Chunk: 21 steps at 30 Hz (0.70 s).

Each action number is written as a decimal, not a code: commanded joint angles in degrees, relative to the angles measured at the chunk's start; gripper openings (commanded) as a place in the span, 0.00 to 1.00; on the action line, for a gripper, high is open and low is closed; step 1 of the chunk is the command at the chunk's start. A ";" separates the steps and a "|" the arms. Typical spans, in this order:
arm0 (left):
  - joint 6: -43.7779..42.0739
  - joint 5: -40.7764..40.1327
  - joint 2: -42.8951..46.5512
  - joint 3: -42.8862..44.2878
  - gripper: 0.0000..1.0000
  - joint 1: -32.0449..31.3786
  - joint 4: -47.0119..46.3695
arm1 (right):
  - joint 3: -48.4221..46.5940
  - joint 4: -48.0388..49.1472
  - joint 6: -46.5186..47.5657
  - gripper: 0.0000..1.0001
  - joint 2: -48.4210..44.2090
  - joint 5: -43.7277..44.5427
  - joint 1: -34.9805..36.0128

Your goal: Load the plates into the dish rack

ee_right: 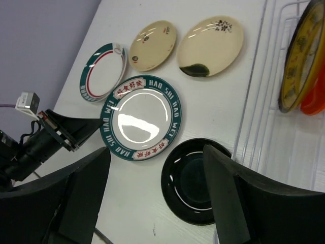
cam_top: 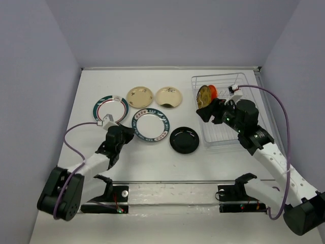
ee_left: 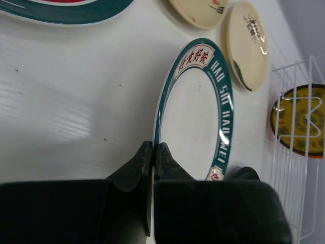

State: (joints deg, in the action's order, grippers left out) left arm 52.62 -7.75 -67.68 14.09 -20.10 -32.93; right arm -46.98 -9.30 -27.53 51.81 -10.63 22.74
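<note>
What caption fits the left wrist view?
Shut left gripper at edge of teal-rimmed plate; rack at right.

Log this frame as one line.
white wire dish rack: patterned yellow plate, orange plate upright | left gripper: shut, at nearer teal-rimmed white plate's edge | right gripper: open, empty

Glossy black plate (cam_top: 184, 140), shiny cream-gold plates (cam_top: 140, 96), thin white wire rack (cam_top: 216, 135), smooth white table (cam_top: 152, 162)
</note>
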 commanded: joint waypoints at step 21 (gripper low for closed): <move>-4.37 12.75 38.95 9.37 0.06 -0.91 17.11 | -8.03 16.42 -2.54 0.84 25.87 -11.17 8.20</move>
State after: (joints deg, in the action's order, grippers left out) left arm 47.22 -1.78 -28.08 18.74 -20.69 -9.19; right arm -50.39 2.20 -30.70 75.02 -21.02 30.72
